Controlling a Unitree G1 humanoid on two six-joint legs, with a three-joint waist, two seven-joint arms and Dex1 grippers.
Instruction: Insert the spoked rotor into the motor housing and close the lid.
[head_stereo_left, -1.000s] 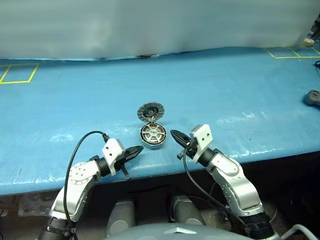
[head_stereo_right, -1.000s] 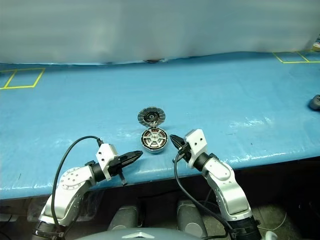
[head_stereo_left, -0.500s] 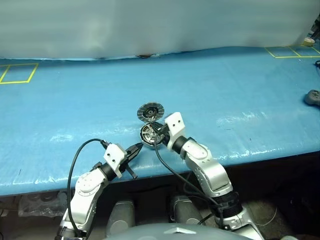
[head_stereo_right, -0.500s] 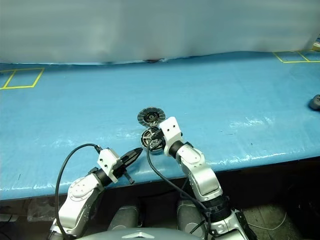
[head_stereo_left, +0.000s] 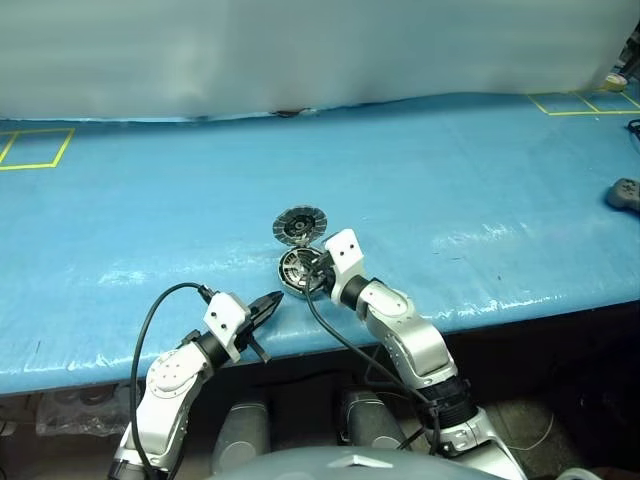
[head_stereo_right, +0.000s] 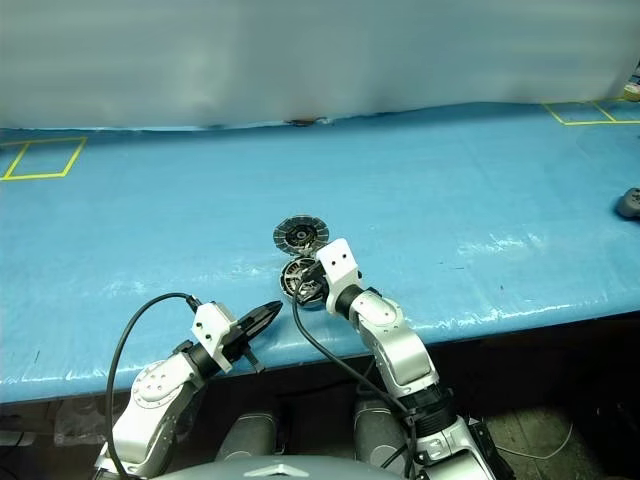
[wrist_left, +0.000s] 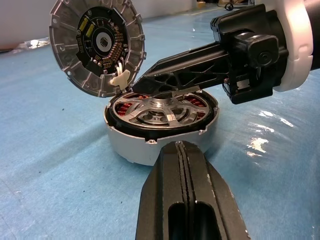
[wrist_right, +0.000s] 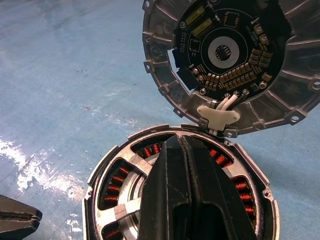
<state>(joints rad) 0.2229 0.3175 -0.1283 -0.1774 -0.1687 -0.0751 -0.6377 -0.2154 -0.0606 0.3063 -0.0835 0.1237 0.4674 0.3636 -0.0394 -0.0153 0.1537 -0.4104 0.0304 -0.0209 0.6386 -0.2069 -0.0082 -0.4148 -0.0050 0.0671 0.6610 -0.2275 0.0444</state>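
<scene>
The motor housing (wrist_left: 135, 147) stands near the table's front edge, copper windings showing inside. The spoked rotor (wrist_left: 161, 111) lies in it. The lid (wrist_left: 97, 45) stands tilted up at the housing's far side, joined by a white tab and wires, ribbed inner face and circuit board showing. My right gripper (wrist_left: 139, 79) is shut and empty. It reaches in from the right over the rotor, tips close to the lid's tab; I cannot tell if it touches. My left gripper (head_stereo_left: 275, 298) is shut and empty, just short of the housing's near side.
Blue sheeting covers the table (head_stereo_left: 450, 190). Yellow tape squares mark the far left (head_stereo_left: 35, 147) and far right (head_stereo_left: 575, 103). A dark object (head_stereo_left: 624, 192) lies at the right edge. The housing sits close to the front edge (head_stereo_left: 480, 305).
My right gripper has swung left, from beside the housing's right side to over the rotor. The left gripper has stayed about where it was.
</scene>
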